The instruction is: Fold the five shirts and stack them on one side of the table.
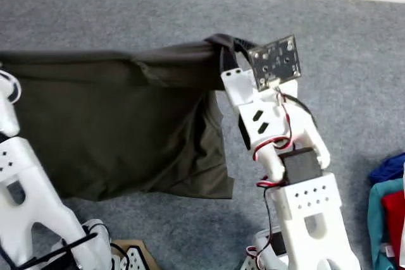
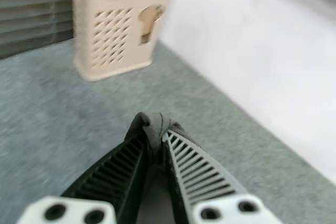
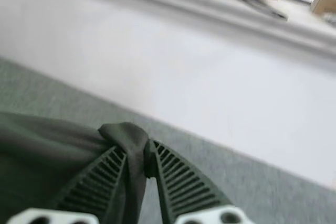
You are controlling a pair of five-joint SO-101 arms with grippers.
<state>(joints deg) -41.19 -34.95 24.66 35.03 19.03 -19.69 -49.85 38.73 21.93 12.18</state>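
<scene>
While left tool (image 2: 156, 130) and right tool (image 3: 137, 149) pinch it — shirt (image 1: 114, 124) apparently hangs.

the shirt (image 1: 114, 124) is matt dark cloth, the table (image 1: 354, 93) rough grey felt, the basket (image 2: 115, 24) beige plastic

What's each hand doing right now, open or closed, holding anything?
Left hand: closed, pinching an edge of the dark shirt.
Right hand: closed, pinching another edge of the same dark shirt, which hangs stretched between them.
</scene>
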